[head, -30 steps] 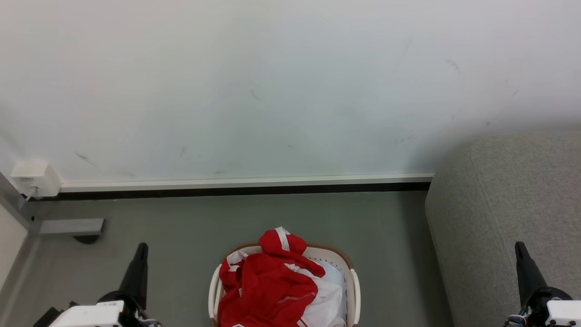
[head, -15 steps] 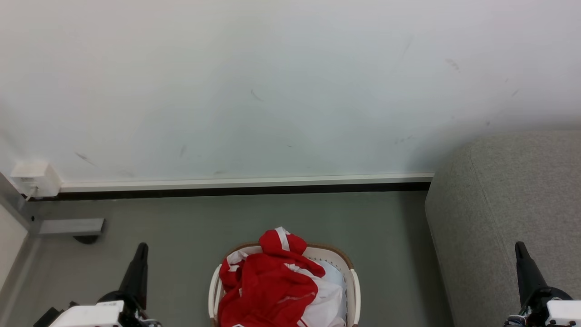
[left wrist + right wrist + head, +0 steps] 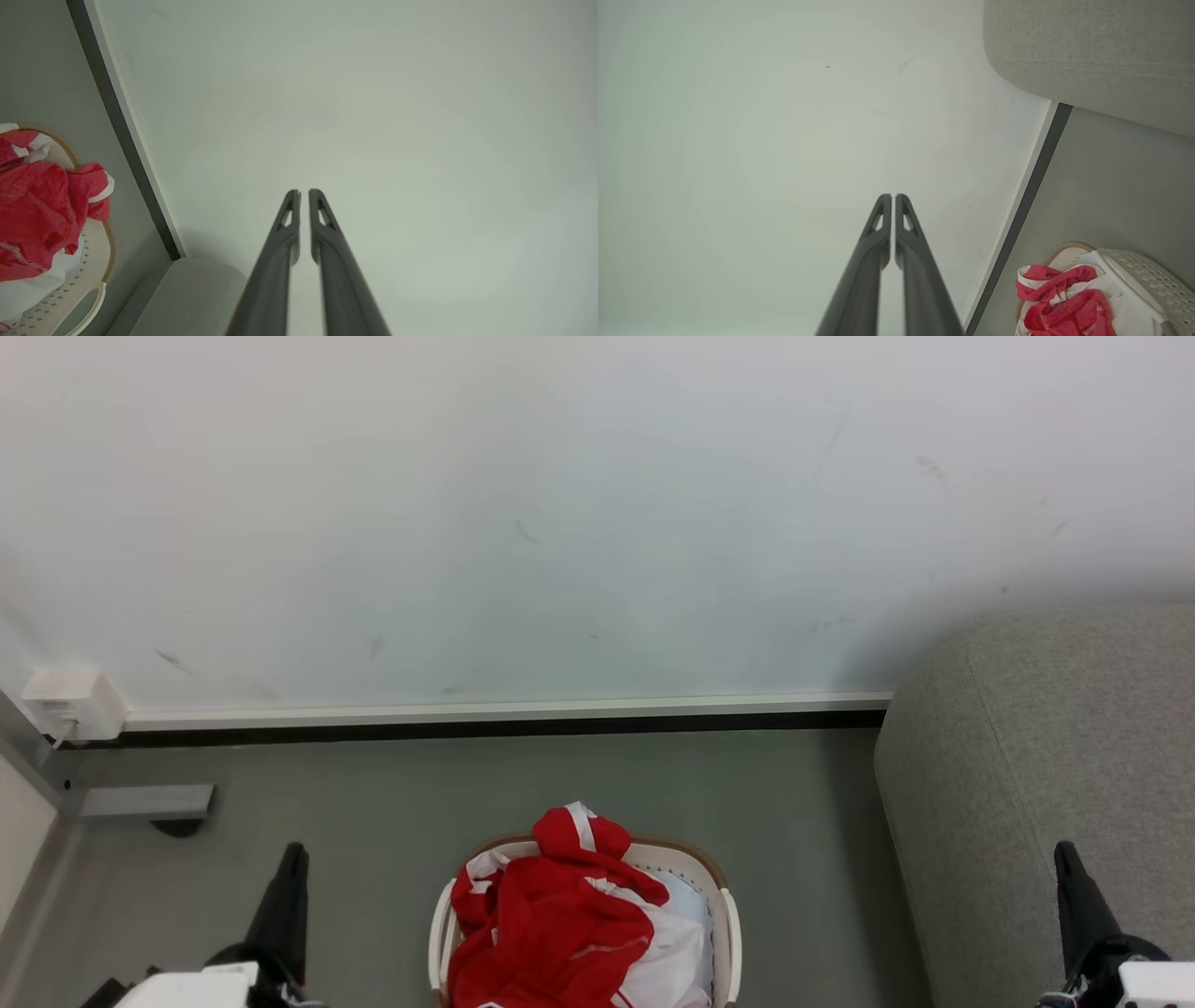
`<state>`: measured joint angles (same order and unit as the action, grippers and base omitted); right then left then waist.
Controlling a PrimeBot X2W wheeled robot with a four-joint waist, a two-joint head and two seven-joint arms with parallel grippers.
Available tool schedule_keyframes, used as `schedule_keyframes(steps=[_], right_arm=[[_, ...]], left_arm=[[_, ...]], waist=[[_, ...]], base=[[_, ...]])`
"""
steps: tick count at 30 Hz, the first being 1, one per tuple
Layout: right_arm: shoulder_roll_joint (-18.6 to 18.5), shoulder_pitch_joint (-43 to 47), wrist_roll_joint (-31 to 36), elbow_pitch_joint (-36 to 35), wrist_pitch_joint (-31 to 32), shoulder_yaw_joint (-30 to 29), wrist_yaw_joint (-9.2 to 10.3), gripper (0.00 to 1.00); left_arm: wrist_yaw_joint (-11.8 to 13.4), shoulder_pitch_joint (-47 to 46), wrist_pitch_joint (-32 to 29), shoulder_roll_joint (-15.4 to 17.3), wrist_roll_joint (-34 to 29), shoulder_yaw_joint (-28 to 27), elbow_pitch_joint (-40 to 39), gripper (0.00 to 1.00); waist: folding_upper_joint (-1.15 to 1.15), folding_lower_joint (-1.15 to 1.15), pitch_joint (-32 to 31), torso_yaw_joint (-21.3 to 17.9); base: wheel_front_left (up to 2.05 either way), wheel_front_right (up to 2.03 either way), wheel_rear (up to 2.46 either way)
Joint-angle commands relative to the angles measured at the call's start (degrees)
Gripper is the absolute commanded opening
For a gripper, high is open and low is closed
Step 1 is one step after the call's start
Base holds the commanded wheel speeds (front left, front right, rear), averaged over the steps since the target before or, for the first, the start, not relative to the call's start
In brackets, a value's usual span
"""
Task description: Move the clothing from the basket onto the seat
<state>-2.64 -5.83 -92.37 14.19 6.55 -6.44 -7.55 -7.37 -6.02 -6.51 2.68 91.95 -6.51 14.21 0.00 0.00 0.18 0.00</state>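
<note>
We're at the start: the clothing (image 3: 551, 915) sits heaped in the basket (image 3: 726, 919) at six o'clock, the seat (image 3: 1046, 737) at three. Our left gripper (image 3: 297, 852) and right gripper (image 3: 1062, 851) are pressed together, empty. Next we likely spread one and dip into the pile.

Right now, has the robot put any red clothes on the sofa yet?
Done: nothing yet; the clothing lies heaped in the basket. In hand: nothing; the left gripper and right gripper are shut, either side of the basket. Left: lifting everything onto the seat.
</note>
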Motion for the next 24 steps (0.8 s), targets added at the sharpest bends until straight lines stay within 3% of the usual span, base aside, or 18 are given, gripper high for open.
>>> schedule_keyframes(steps=[1, 10, 24], right_arm=[[0.09, 0.20, 0.08, 0.25, -0.19, 0.11, 0.00, 1.00], [-0.14, 0.23, 4.54, 0.34, -2.64, 1.47, 0.01, 1.00], [-0.18, 0.63, 23.15, -2.79, -6.27, 4.15, 0.02, 1.00]], left_arm=[[0.03, 0.24, 0.24, -0.05, -0.16, 0.14, 0.25, 1.00], [0.01, 0.81, 2.63, -0.01, -2.06, 1.29, -0.12, 1.00], [1.04, 1.44, 6.25, 0.06, -13.22, 2.69, -1.77, 1.00]], waist=[[0.00, 0.00, 0.01, 0.00], [0.00, 0.00, 0.08, 0.04], [0.00, 0.00, 0.23, -0.11]], base=[[0.00, 0.00, 0.00], [0.00, 0.00, 0.00], [0.00, 0.00, 0.00]])
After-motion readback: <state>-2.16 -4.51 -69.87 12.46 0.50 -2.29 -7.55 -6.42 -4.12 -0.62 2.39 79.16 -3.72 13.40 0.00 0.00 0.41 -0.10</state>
